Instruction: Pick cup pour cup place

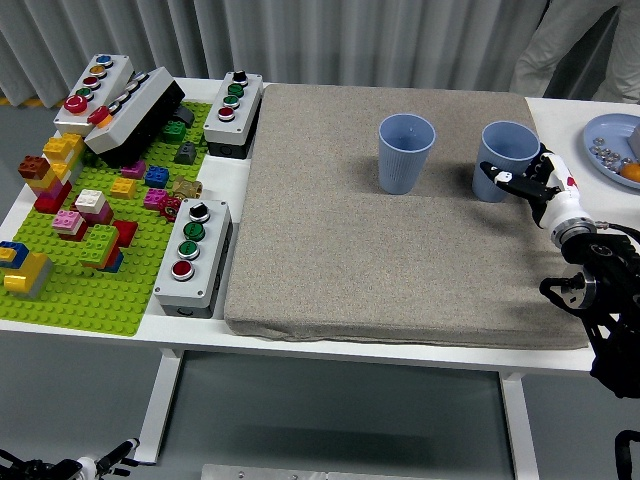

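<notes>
Two light blue cups stand upright on a grey mat point(330, 260). The left cup point(405, 152) is near the mat's far middle. The right cup point(505, 158) is near the mat's far right edge. My right hand point(520, 180) comes in from the right, and its black fingers curl around the lower right side of the right cup, which still rests on the mat. What the cups hold cannot be seen. My left hand is partly in view at the bottom left.
A green brick baseplate point(90, 290) with many coloured bricks lies at the left. Several button boxes point(193, 255) stand beside it. A blue plate point(605, 140) with small items is at the far right. A person point(580, 45) stands at the far right corner.
</notes>
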Controlling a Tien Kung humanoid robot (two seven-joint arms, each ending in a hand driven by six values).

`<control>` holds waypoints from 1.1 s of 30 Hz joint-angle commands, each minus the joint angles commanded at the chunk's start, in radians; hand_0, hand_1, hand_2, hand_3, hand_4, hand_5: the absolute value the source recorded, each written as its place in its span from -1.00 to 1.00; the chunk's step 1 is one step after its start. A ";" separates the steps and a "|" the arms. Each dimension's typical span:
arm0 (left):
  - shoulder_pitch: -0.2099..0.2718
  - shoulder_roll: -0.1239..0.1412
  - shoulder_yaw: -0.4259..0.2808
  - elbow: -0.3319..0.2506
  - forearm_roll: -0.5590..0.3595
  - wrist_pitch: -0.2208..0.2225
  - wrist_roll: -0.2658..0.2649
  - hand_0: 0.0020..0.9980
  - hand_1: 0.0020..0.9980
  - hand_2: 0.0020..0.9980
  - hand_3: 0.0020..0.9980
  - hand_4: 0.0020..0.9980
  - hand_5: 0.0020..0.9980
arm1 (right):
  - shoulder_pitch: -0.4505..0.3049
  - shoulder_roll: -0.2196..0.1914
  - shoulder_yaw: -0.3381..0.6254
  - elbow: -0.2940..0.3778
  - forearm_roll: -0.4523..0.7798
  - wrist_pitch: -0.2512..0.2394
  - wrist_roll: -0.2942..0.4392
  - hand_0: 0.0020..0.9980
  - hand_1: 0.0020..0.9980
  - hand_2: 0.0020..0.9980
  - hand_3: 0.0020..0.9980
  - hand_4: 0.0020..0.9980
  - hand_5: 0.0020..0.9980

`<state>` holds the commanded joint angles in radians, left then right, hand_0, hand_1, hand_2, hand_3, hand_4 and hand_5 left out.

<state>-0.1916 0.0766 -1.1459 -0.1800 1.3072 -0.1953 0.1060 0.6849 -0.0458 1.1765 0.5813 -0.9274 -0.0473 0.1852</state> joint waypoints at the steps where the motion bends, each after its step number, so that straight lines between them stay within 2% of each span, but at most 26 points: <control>1: 0.000 0.000 0.000 0.000 0.000 0.000 0.000 0.67 0.67 0.82 0.61 0.21 1.00 | 0.000 0.000 0.001 0.001 0.000 0.000 0.001 0.71 0.38 0.17 0.33 0.51 -0.77; 4: 0.001 0.000 -0.001 0.000 0.000 0.000 0.000 0.67 0.67 0.82 0.61 0.21 1.00 | -0.002 0.000 0.003 0.006 -0.005 0.001 0.000 0.71 0.38 0.17 0.33 0.51 -0.77; 5: 0.001 0.000 -0.001 0.000 0.000 0.000 0.000 0.67 0.67 0.82 0.61 0.21 1.00 | -0.002 -0.001 0.003 0.007 -0.005 0.001 -0.001 0.68 0.35 0.14 0.31 0.39 -0.89; 10: 0.005 0.001 -0.008 0.000 0.003 0.000 0.002 0.67 0.67 0.82 0.61 0.21 1.00 | -0.006 0.000 0.003 0.026 -0.019 -0.005 -0.004 0.68 0.35 0.14 0.31 0.39 -0.89; 11: 0.006 0.002 -0.009 0.000 0.003 0.000 0.002 0.67 0.67 0.81 0.61 0.21 1.00 | -0.006 0.000 0.002 0.029 -0.020 -0.006 -0.004 0.65 0.34 0.14 0.30 0.28 -1.00; 20: 0.014 0.007 -0.020 0.000 0.003 0.000 0.003 0.67 0.68 0.82 0.61 0.21 1.00 | 0.007 -0.029 -0.037 0.089 -0.055 -0.023 -0.021 0.64 0.34 0.14 0.30 0.29 -1.00; 27: 0.021 0.010 -0.031 0.000 0.007 0.001 0.005 0.67 0.67 0.82 0.60 0.21 1.00 | 0.033 -0.048 -0.076 0.104 -0.072 -0.040 -0.029 0.64 0.35 0.14 0.30 0.29 -1.00; 33: 0.024 0.011 -0.038 0.000 0.009 0.001 0.006 0.67 0.68 0.81 0.60 0.21 1.00 | 0.057 -0.047 -0.086 0.128 -0.146 -0.064 -0.047 0.63 0.34 0.13 0.29 0.29 -1.00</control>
<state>-0.1676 0.0881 -1.1834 -0.1800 1.3162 -0.1940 0.1121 0.7414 -0.0932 1.0902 0.7092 -1.0731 -0.1113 0.1379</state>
